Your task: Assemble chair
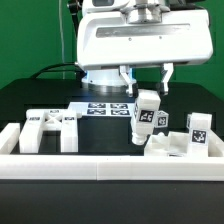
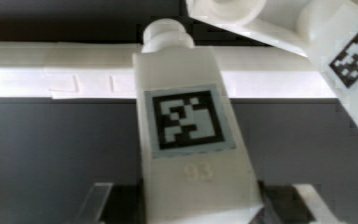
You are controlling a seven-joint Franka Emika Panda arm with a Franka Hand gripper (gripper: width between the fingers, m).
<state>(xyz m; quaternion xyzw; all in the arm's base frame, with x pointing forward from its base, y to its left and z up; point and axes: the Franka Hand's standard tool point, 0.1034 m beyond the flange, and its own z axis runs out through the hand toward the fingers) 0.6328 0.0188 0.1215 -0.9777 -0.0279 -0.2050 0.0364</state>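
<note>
Alignment is what decides this step. The claw [image 1: 146, 80] is clamped on one chair leg [image 1: 147, 116], which it holds nearly upright with a slight tilt over the black surface [image 1: 30, 100]. The leg's tag faces the exterior camera.

The chair is still mostly in loose parts. A cluster of white panels [image 1: 178, 143] lies just beside the leg's lower end, toward the exterior view's right. A blocky piece [image 1: 50, 128] sits well apart toward the exterior view's left, near the marker board [image 1: 100, 107].

In the wrist view the leg's round peg [image 2: 167, 35] points away from the fingers [image 2: 98, 195], near a tagged panel [image 2: 327, 50]. Whether the peg touches anything I cannot tell.

Judging from this, the leg should be squared up first, then brought over its socket, which shows at the top of the wrist view. It should be pressed down slowly, since a slanted entry would likely jam or shove the loose panels.
</note>
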